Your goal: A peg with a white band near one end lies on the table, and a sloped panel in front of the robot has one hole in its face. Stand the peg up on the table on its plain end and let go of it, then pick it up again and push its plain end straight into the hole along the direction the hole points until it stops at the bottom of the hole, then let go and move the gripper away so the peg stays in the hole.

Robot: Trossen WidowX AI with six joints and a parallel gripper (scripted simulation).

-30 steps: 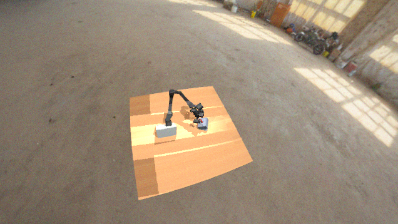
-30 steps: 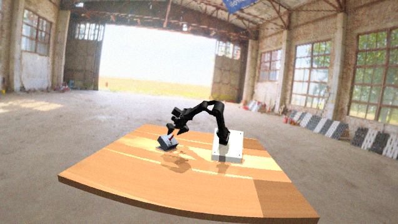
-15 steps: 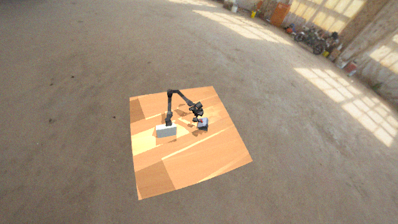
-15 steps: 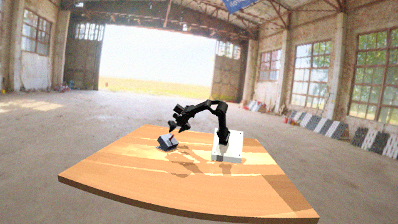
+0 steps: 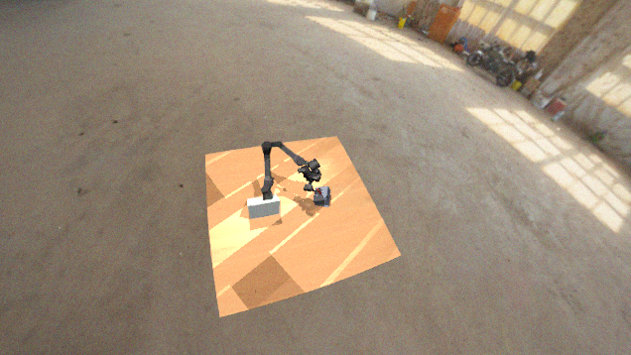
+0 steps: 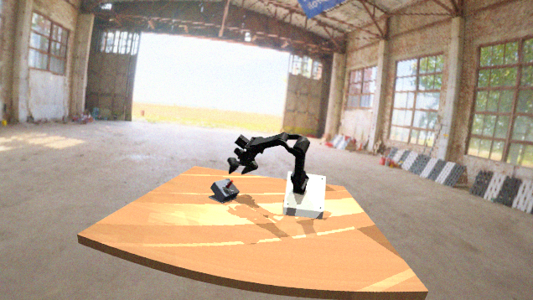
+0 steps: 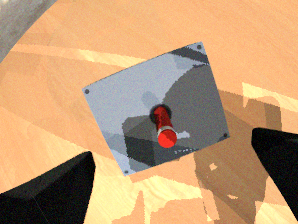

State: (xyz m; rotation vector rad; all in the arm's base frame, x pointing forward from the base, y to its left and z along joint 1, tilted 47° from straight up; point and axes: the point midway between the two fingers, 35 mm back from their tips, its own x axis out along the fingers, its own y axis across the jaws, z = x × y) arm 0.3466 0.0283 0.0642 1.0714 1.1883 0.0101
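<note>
The red peg (image 5: 319, 191) (image 6: 230, 183) (image 7: 163, 121) stands in the hole of the sloped panel (image 5: 324, 198) (image 6: 223, 193) (image 7: 112, 100). Its plain end is inside the hole and hidden. The white band and the red end beyond it stick out from the face, toward the wrist camera. How deep the plain end sits cannot be seen. My gripper (image 5: 314, 182) (image 6: 237, 173) (image 7: 176, 149) is wide open and empty. Its fingers are on either side of the peg in the wrist view, but back from it, above the panel and not touching it.
The arm's white base block (image 5: 264, 207) (image 6: 305, 194) stands on the wooden table (image 5: 342, 238) (image 6: 168, 256), apart from the panel. The arm arches from the base to above the panel. Shadows of the arm fall on the table and the panel face.
</note>
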